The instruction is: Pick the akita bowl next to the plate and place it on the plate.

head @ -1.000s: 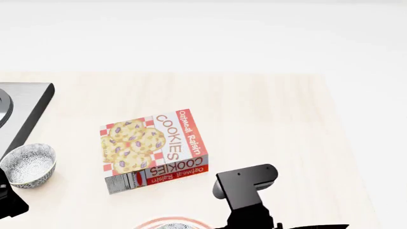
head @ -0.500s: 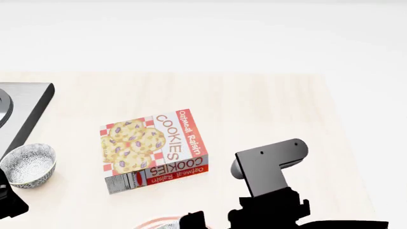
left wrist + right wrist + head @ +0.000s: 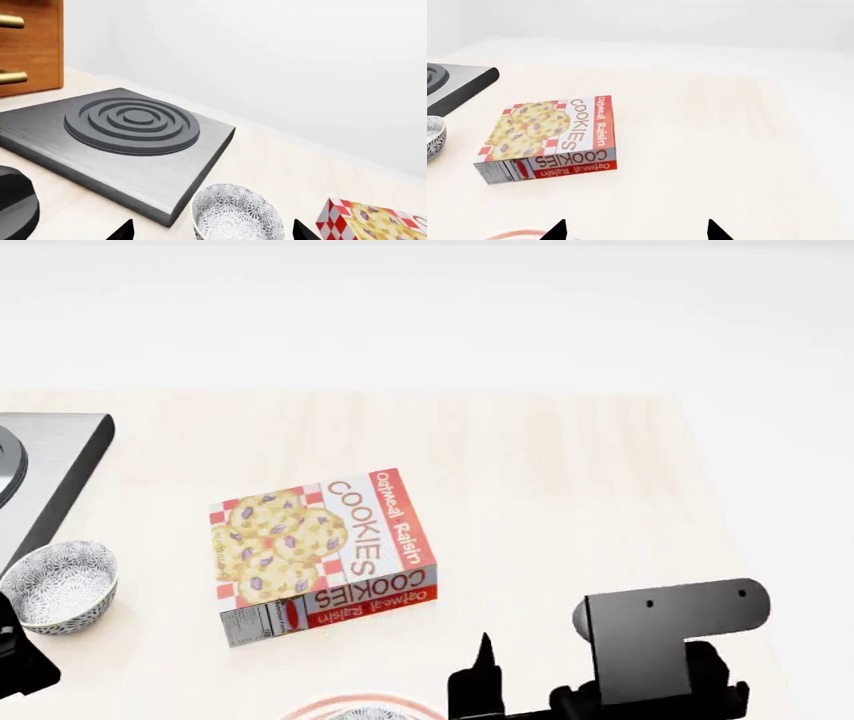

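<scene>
Right fingers [image 3: 635, 231] spread and empty; grey-speckled akita bowl [image 3: 360, 714] barely visible on red-ringed plate [image 3: 314, 708].

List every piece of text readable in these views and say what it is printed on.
"COOKIES" – large letters on the top face of the cookie box.
"Oatmeal Raisin" – red band on the top face beside it.
"COOKIES" and "Oatmeal Raisin" – repeated upside down on the box's front side panel.
Nutrition panel at the box's end: too small to read.
The akita bowl and stove plate carry no text.
</scene>
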